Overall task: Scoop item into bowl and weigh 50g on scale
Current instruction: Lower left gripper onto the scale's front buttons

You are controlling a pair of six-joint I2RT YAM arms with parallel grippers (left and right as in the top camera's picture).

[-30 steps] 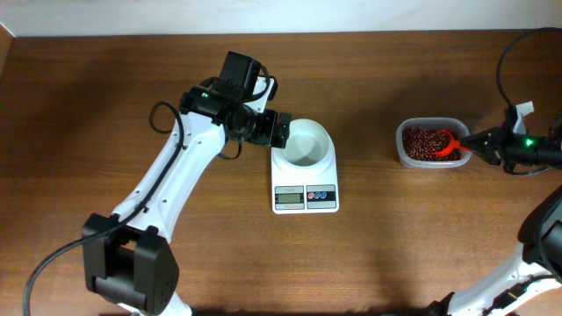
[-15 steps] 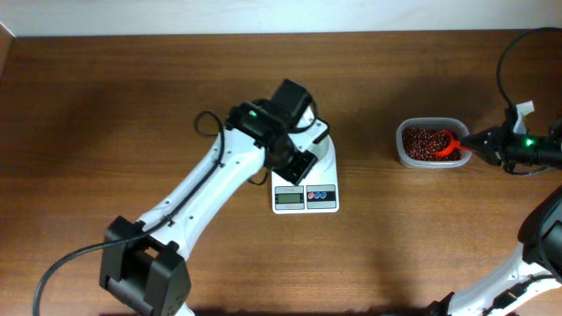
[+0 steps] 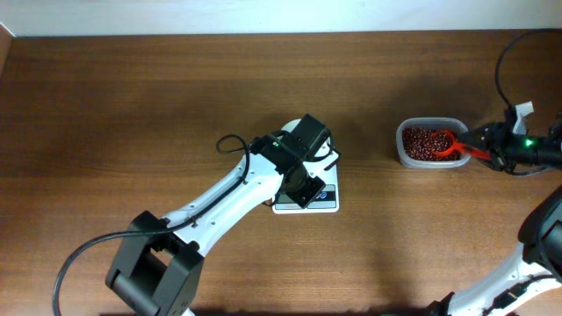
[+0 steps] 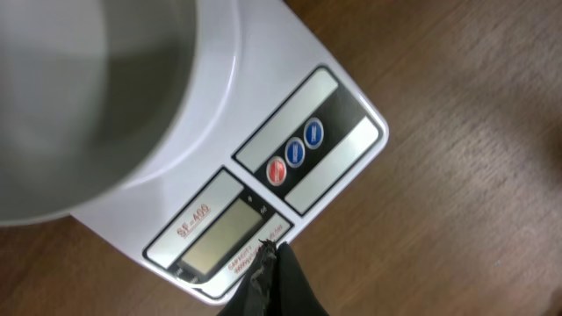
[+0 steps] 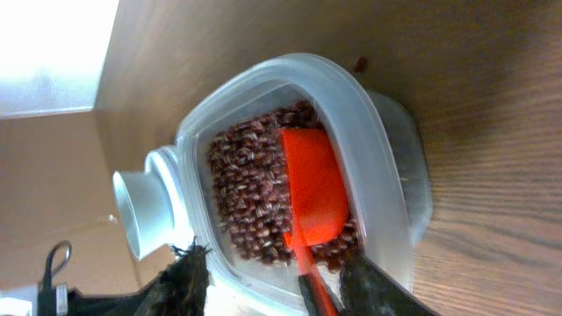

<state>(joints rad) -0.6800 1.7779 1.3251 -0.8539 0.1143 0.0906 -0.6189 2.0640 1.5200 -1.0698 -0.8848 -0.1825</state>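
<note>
Only wrist views show left gripper pinched together above scale, right gripper parted around scoop.

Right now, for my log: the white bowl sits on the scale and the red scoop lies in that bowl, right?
No. The bowl sits on the scale, but the red scoop lies in the clear tub, on the beans; the right wrist view shows it.

tub: clear plastic, table's right side | red scoop: lying inside tub | table: dark wood
</note>
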